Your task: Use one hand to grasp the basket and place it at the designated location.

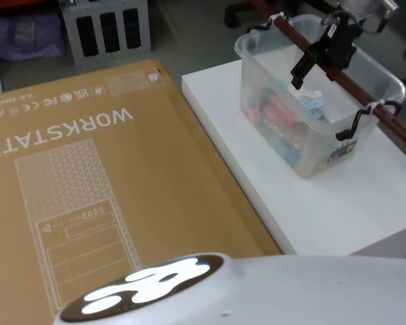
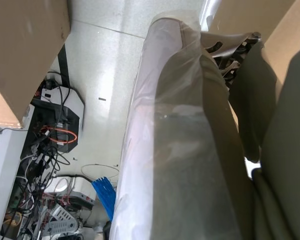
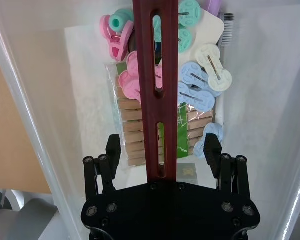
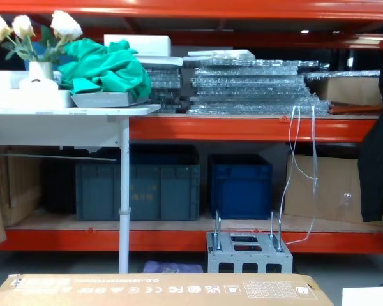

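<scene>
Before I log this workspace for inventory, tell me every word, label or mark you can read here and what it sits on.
"WORKSTATIO", upside down and cut off at the picture's edge: large cardboard box.
"CE", "FC" and "UK CA" marks: same box, top strip.
"0.0.XXXXXX"-style code: box edge in the chest view, too small to confirm.
Small sticker on the basket: too small to read.
Packet label beneath the right gripper: unreadable.

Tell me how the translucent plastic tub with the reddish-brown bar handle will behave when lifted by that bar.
The translucent plastic tub probably lifts light: it holds only clothes pegs. It may swing or tilt, since the reddish-brown bar handle hangs on hooks and white ties. The right gripper, open, straddles the bar near its middle, which should help balance.
</scene>
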`<action>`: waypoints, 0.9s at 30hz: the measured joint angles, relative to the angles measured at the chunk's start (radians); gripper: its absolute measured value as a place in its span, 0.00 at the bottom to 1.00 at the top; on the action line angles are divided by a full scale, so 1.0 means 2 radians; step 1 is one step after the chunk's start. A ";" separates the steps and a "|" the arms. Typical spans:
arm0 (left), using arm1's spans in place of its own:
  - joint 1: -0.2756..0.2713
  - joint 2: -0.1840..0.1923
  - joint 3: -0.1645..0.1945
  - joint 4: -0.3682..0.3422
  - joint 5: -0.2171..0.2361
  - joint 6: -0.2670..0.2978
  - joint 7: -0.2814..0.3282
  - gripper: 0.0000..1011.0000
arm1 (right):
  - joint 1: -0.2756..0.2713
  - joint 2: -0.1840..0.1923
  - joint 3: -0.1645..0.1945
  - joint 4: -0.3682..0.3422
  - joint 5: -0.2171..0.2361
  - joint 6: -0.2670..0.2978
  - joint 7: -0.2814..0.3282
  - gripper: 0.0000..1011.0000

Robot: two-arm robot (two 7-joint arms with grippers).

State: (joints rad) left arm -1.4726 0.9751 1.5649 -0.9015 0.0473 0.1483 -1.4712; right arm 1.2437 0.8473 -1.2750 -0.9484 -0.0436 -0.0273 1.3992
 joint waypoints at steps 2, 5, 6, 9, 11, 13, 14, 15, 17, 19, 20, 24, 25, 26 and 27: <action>0.000 0.000 0.000 0.000 0.000 0.000 0.000 0.00 | -0.001 0.001 0.002 -0.006 -0.004 0.002 0.000 0.99; 0.000 0.000 0.000 0.000 0.000 0.000 0.000 0.00 | 0.001 0.010 0.006 -0.031 -0.012 0.012 -0.001 0.99; 0.000 0.000 0.000 0.000 0.000 0.000 0.000 0.00 | 0.001 0.012 0.006 -0.038 -0.014 0.014 -0.001 0.99; 0.000 0.000 0.000 0.000 0.000 0.000 0.000 0.00 | 0.004 0.019 0.010 -0.057 -0.019 0.021 -0.002 0.99; 0.000 0.000 0.000 0.000 0.000 0.000 0.000 0.00 | 0.005 0.021 0.011 -0.063 -0.021 0.024 -0.002 0.99; 0.000 0.000 0.000 0.000 0.000 0.000 0.000 0.00 | 0.007 0.028 0.015 -0.080 -0.026 0.029 -0.003 0.99; 0.000 0.000 0.000 0.000 0.000 0.000 0.000 0.00 | 0.008 0.031 0.017 -0.089 -0.028 0.033 -0.003 0.99; 0.000 0.000 0.000 0.000 0.000 0.000 0.000 0.00 | 0.010 0.038 0.020 -0.104 -0.031 0.038 -0.004 0.99; 0.000 0.000 0.000 0.000 0.000 0.000 0.000 0.00 | 0.011 0.043 0.023 -0.117 -0.034 0.043 -0.005 0.99; 0.000 0.000 0.000 0.000 0.000 0.000 0.000 0.00 | 0.012 0.052 0.027 -0.135 -0.038 0.050 -0.007 0.99; 0.000 0.000 0.000 0.000 0.000 0.000 0.000 0.00 | 0.012 0.054 0.028 -0.139 -0.038 0.052 -0.007 0.99; 0.000 0.000 0.000 0.000 0.000 0.000 0.000 0.00 | 0.012 0.067 0.036 -0.166 -0.043 0.062 -0.010 0.99; 0.000 0.000 0.000 0.000 0.000 0.000 0.000 0.00 | 0.011 0.072 0.039 -0.174 -0.044 0.065 -0.010 0.99; 0.000 0.000 0.000 0.000 0.000 0.000 0.000 0.00 | 0.011 0.074 0.040 -0.179 -0.044 0.066 -0.011 0.99; 0.000 0.000 0.000 0.000 0.000 0.000 0.000 0.00 | 0.011 0.076 0.041 -0.182 -0.045 0.067 -0.011 0.99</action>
State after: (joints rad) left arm -1.4726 0.9752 1.5648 -0.9015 0.0473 0.1483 -1.4712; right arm 1.2657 0.9998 -1.1923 -1.3118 -0.1334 0.1068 1.3774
